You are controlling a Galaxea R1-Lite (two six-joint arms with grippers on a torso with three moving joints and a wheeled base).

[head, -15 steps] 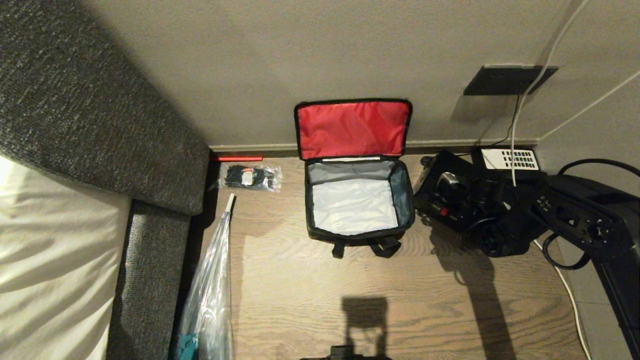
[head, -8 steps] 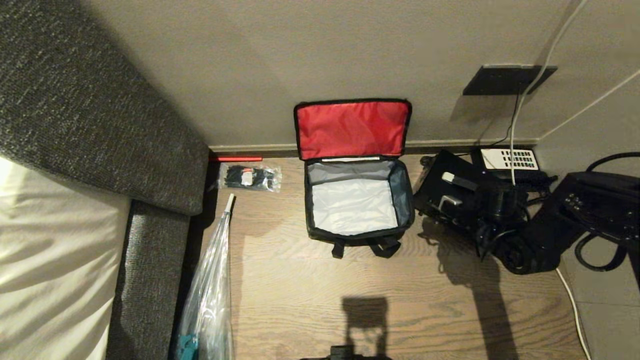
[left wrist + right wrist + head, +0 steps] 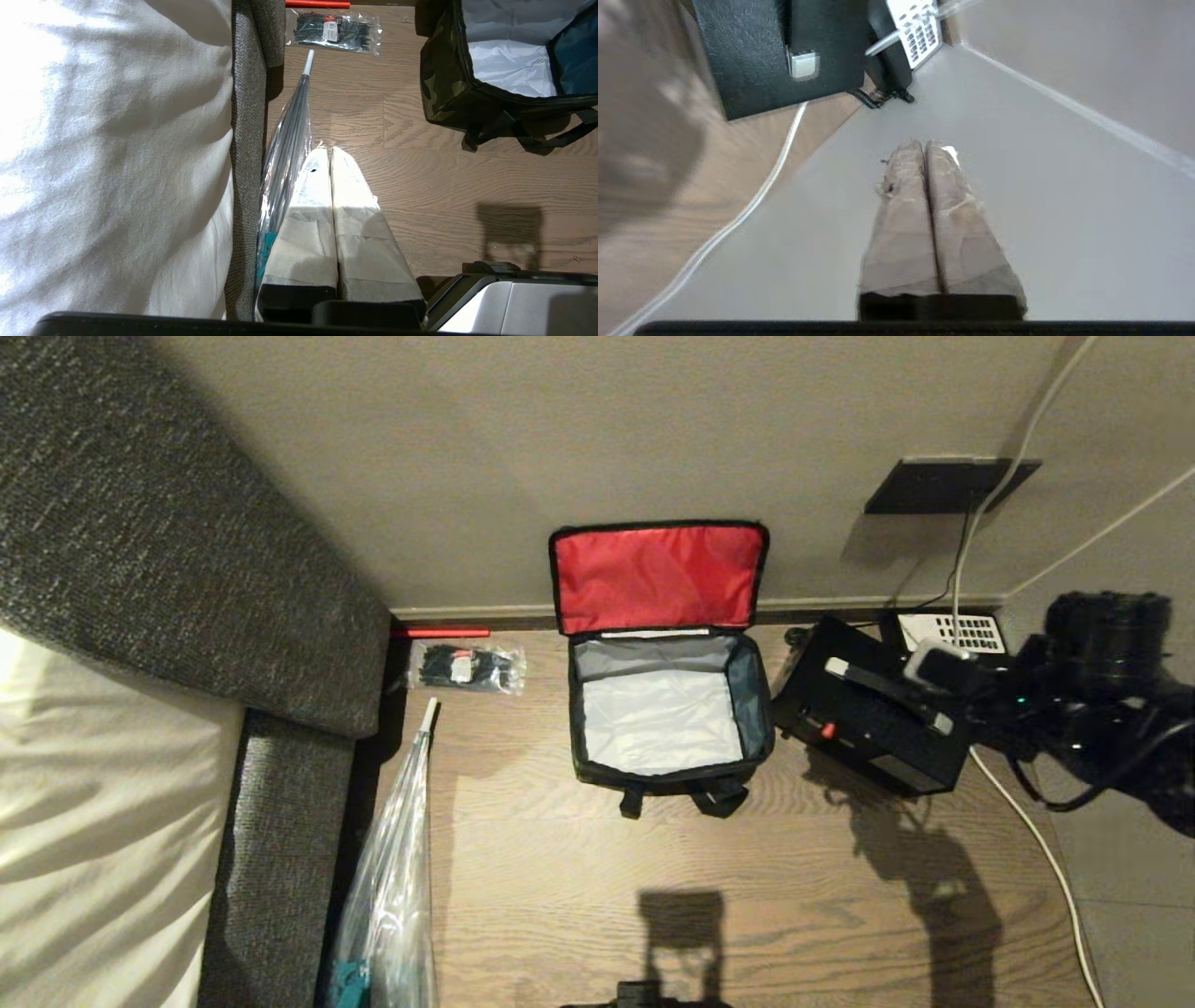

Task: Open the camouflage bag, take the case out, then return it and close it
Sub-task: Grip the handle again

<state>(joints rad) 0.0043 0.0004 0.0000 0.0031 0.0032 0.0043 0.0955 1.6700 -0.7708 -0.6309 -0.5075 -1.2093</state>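
Observation:
The camouflage bag (image 3: pixel 597 770) stands open on the wooden floor against the wall. Its red-lined lid (image 3: pixel 658 577) leans back, and the grey-white lining (image 3: pixel 658 719) is bare. The left wrist view shows its camouflage side (image 3: pixel 444 93). The black case (image 3: pixel 868 728) lies on the floor just right of the bag, with its handle (image 3: pixel 882 691) facing up and red button (image 3: pixel 826 731) on the front side. My right gripper (image 3: pixel 934 663) is shut and empty, hovering by the case's right end. In the right wrist view, my right gripper (image 3: pixel 923 145) is clear of the case (image 3: pixel 752 56). My left gripper (image 3: pixel 329 151) is parked, shut and empty.
A black telephone with a white keypad (image 3: pixel 952 633) sits behind the case, and a white cable (image 3: pixel 1018 821) runs along the floor. A packet of cable ties (image 3: pixel 467 667), a plastic-wrapped umbrella (image 3: pixel 392 877) and a grey sofa (image 3: pixel 168 551) are on the left.
My right arm has drawn back off the case, rising and moving right. Its jaws have closed on nothing. The case's handle and top now show uncovered.

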